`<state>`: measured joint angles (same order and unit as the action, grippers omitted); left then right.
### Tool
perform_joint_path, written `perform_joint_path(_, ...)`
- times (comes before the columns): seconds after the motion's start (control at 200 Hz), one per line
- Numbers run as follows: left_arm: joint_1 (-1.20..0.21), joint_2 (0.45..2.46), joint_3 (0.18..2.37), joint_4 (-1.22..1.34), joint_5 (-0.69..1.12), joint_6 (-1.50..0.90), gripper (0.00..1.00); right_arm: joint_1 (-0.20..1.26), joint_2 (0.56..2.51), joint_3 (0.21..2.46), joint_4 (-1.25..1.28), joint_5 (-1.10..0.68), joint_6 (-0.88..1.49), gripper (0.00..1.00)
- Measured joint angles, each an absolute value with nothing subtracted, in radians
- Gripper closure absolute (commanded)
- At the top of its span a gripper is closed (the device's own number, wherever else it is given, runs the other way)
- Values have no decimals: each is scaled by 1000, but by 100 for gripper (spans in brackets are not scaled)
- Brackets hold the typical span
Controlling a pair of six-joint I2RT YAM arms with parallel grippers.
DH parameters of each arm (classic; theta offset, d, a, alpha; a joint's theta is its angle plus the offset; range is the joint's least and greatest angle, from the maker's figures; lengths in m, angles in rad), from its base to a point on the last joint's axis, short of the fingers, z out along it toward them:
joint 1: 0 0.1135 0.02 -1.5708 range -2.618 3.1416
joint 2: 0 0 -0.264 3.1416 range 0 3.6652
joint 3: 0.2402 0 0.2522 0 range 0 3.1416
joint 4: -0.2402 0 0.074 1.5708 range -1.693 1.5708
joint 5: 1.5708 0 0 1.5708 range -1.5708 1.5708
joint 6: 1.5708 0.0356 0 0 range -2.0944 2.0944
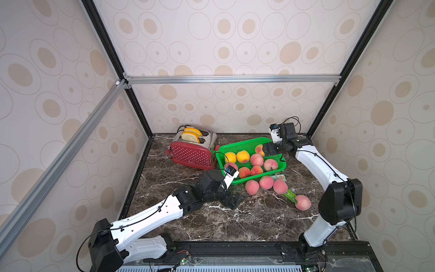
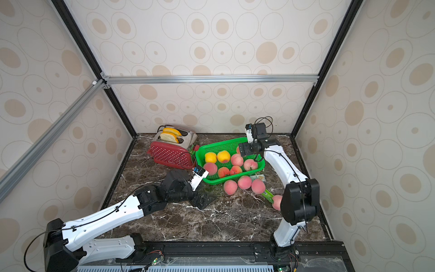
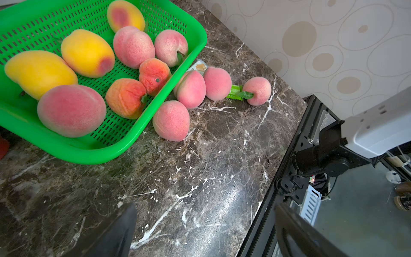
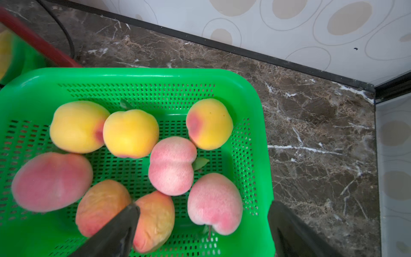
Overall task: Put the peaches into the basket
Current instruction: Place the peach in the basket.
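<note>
The peaches (image 1: 256, 159) are round, soft-looking fruits with a crease. Eight of them lie inside the bright green rectangular plastic basket (image 1: 240, 146) with perforated walls: three yellow peaches (image 4: 130, 133) toward its far side, and three pink ones (image 4: 171, 165) and two wrinkled orange-red ones (image 4: 102, 207) nearer. Four more pink peaches (image 1: 266, 182) lie outside on the dark marble-patterned surface (image 1: 235, 223). Three of these are in a row just beside the near rim of the basket, and the fourth (image 1: 303, 202) is a little apart toward the right edge, next to a thin green packet (image 1: 290, 196). A red dotted toaster (image 1: 191, 154) with two bread slices (image 1: 189, 136) stands just beside the left end of the basket. The back wall (image 1: 235, 106) is near behind both, so the room there is narrow, while the front half of the surface is bare and open. The right end effector (image 4: 202, 205) hangs over the right part of the basket with its fingers spread and nothing between them (the pink peach below it lies free on the mesh). The left end effector (image 3: 205, 210) is also spread wide and holds nothing. It is well above the bare surface in front of the near left corner of the basket, and the row of three outside peaches is near on its right side.
</note>
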<state>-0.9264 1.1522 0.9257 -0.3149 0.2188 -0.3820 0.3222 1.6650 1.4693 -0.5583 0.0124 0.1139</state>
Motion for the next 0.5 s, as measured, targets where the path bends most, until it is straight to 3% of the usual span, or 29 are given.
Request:
perform_joint_path(0.225,-926,1140,876,-300,226,-412,1,336,1445,1213,-574,25,151,3)
perform_joint_path(0.496,-926,1140,843,-241,226,-468,1,362,1230,1094,-638,28,204,2)
